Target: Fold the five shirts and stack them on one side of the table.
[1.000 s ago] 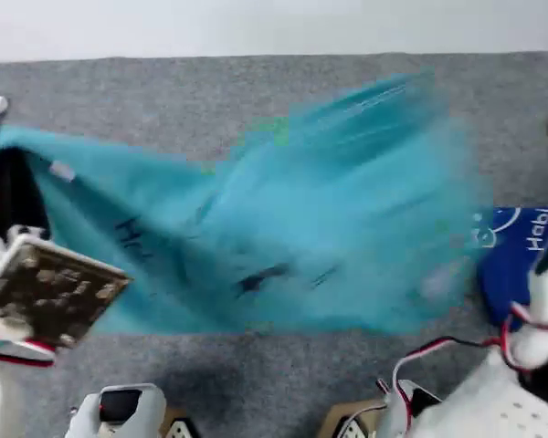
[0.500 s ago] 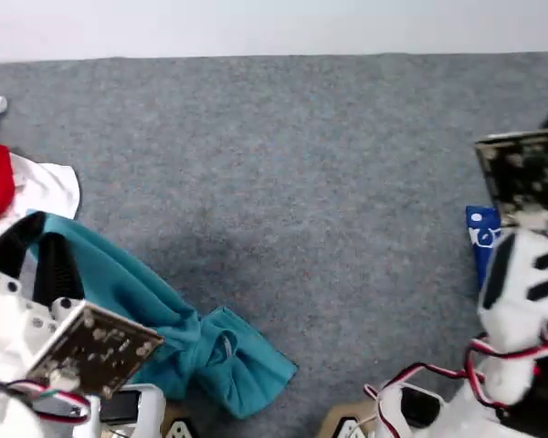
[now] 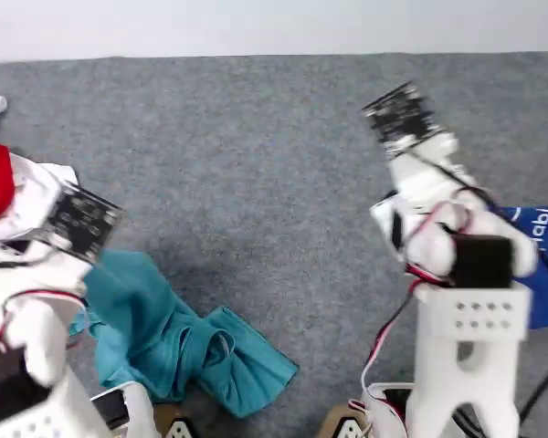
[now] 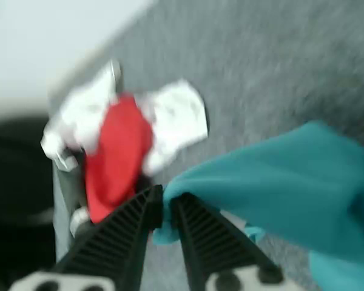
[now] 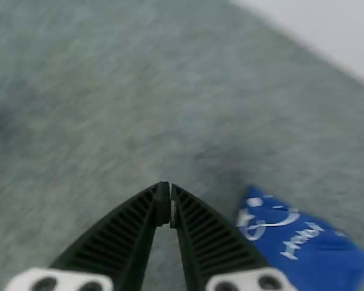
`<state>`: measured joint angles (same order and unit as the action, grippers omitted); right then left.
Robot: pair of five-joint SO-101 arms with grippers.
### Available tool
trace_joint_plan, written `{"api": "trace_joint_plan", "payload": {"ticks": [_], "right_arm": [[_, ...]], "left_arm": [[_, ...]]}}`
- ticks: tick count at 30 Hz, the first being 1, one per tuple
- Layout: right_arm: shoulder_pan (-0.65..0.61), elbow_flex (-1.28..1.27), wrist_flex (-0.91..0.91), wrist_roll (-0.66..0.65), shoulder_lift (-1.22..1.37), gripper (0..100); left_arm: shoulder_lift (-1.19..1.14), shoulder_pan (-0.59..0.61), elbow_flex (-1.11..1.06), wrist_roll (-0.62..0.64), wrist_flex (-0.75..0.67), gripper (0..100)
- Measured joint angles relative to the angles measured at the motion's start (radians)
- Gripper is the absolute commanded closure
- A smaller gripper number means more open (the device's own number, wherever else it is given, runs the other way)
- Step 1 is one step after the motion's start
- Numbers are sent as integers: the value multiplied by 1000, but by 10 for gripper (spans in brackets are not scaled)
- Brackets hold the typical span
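Left arm (image 3: 27,319) stands at the high view's lower left; left gripper (image 4: 165,203) pinches the teal shirt (image 4: 279,182). Right arm (image 3: 438,239) rises at right centre, right gripper (image 5: 165,205) with jaws pressed together.

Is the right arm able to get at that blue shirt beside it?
Probably yes. The blue shirt lies bare on the grey table close beside the right gripper, which is shut and empty; nothing lies between them.
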<state>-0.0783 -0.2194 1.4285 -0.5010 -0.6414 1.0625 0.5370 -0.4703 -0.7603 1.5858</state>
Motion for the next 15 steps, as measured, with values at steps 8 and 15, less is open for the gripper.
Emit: {"api": "trace_joint_plan", "payload": {"ticks": [8,15], "right_arm": [[-164,-137,-63,0,115,987],[-344,-141,-57,8,319,987]], "left_arm": [[-5,181,-377,-89,-242,997],[-5,315,-629,-140,-446,997]]}}
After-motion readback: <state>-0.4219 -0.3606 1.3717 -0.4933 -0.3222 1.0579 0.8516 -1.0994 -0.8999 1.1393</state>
